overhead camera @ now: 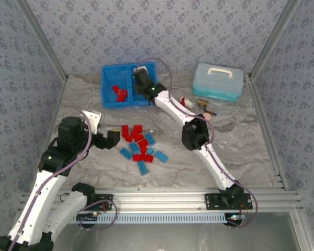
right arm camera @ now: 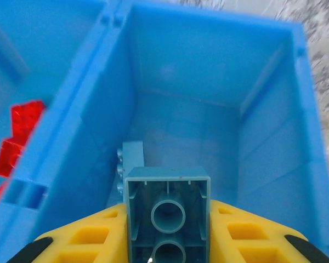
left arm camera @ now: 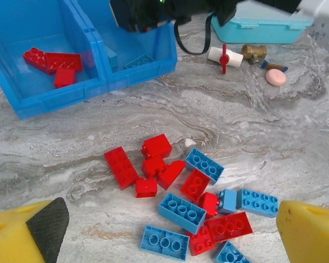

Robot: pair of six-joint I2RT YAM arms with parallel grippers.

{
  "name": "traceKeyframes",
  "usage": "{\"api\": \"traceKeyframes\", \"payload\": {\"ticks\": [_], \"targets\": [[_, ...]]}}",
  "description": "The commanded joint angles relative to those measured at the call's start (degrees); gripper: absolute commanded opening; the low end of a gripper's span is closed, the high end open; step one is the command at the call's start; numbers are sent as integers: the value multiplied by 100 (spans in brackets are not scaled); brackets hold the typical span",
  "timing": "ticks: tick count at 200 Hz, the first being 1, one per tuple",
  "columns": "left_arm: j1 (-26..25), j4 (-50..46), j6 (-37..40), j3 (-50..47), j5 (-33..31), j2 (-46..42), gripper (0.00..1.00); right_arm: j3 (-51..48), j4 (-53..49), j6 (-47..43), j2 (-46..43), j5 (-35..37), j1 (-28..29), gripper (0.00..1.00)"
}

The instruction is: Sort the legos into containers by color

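Seen from its wrist, the right gripper (right arm camera: pixel 170 235) is clamped on a blue brick (right arm camera: pixel 167 189), with the bin (right arm camera: pixel 263 82) below it. From overhead its wrist covers that brick. The left gripper (left arm camera: pixel 170 233) stands apart above the pile (left arm camera: pixel 178 211), its fingertips cropped.

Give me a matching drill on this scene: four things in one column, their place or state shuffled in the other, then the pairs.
Things
1. right gripper
2. left gripper
3. stored red bricks
4. pink ball

Place or state
A. on the table near the pale teal case
B. open, facing the loose brick pile
C. left compartment of the blue bin
D. shut on a light blue brick above the right compartment

Pairs: 1-D, 2-B, 3-C, 4-A
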Motion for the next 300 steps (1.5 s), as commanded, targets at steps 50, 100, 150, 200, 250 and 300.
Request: {"api": "traceKeyframes", "payload": {"ticks": [50,100,150,200,250,300], "targets": [[40,-31,100,10,-71,-11,99,281,571,-166,439,-234,-53,52],[40,-50,139,-59,-161,20,99,249,-139,83,-280,-175,2,67],[34,-50,149,-47,-215,228,99,-2491,509,154,-2911,-177,37,69],[-815,116,-862,142,-592,500,99,-6557,1776,-58,-6365,-1036,119,85],[-2235,910,-2375,-190,-1963,1565,99,-9375,1550,507,-9183,-1331,2,100],[-3024,851,-3371,57,-2798,3474,99,-10508,1139,1230,-10212,-1353,-11,100]]}}
